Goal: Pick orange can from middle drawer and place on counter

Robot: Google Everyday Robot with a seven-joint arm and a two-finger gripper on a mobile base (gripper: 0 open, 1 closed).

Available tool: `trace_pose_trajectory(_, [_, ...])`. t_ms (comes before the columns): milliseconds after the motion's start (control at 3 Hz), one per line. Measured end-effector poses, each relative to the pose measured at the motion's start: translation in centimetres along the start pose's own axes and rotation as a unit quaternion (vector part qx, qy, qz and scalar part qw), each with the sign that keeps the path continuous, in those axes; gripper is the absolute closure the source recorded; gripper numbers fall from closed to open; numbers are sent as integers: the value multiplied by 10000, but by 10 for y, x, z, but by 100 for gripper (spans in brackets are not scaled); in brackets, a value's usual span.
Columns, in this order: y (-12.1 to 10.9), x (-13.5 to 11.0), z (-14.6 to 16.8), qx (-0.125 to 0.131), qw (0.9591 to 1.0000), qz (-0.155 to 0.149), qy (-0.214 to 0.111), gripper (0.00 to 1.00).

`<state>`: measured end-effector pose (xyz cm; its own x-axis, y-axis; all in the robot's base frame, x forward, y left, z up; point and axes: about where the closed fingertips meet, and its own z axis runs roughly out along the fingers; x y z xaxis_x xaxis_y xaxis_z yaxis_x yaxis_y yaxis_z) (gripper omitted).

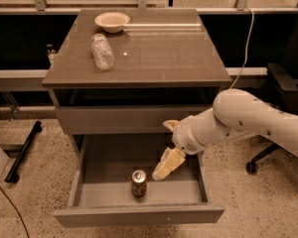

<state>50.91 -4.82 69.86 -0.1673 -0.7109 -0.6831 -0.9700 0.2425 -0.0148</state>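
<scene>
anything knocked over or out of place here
Only the clear plastic bottle: it lies on its side on the counter, near the bowl. The orange can stands upright in the open middle drawer, with the gripper close beside it.

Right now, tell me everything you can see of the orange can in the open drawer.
The small orange-brown metal-looking drinks can stands upright on the floor of the open deep grey box drawer, near its front wall, about mid-width. Its silver top with pull tab faces up; pale marks show on its side. Only the drawer floor touches it; the pale claw hangs close beside it, seemingly apart.
</scene>
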Motion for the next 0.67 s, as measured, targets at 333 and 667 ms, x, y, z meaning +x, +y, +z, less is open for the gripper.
trace_pose_trajectory(333, [0, 5, 10, -95, 9999, 65, -7, 0])
trace_pose_trajectory(667, [-3, 10, 19, -11, 9998, 190, -42, 0])
